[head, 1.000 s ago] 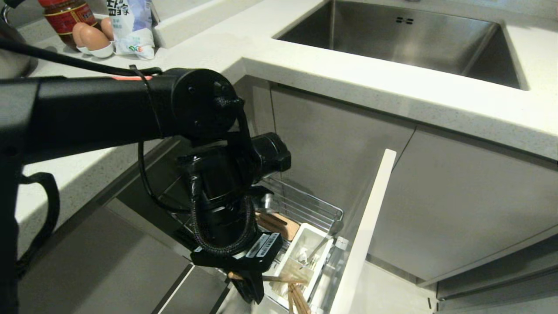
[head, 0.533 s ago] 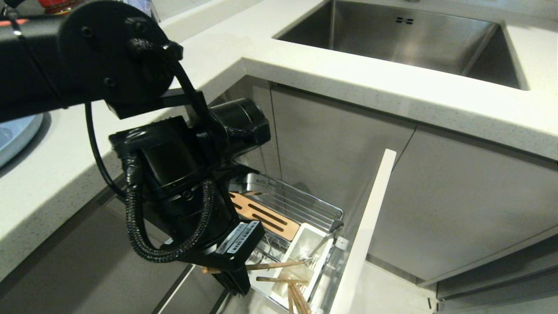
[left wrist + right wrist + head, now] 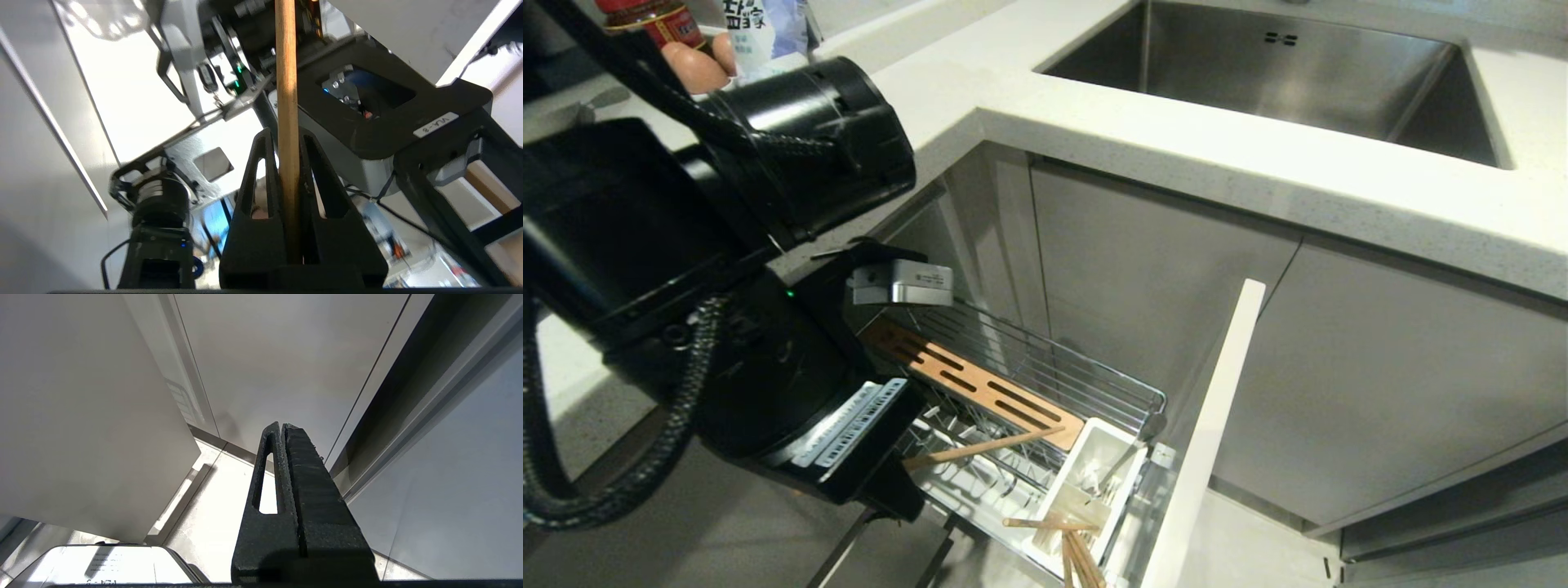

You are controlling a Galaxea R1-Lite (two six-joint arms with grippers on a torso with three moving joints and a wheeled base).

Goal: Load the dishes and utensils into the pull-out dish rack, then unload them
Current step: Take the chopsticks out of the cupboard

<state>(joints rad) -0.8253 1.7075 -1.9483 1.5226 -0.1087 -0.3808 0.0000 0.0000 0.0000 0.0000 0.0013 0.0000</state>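
Left end effector (image 3: 288, 139): clamped on one wooden chopstick (image 3: 984, 448), held above pull-out dish rack (image 3: 1045, 384). Utensil caddy (image 3: 1086, 482): beyond its tip, remaining chopsticks inside. Right end effector (image 3: 282, 428): closed, empty.

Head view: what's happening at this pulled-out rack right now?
The left gripper is shut on a wooden chopstick, holding it above the pull-out dish rack below the counter. More chopsticks sit at the white utensil caddy. The right gripper is shut and empty, parked near the cabinet fronts. No plate or bowl shows in the rack.
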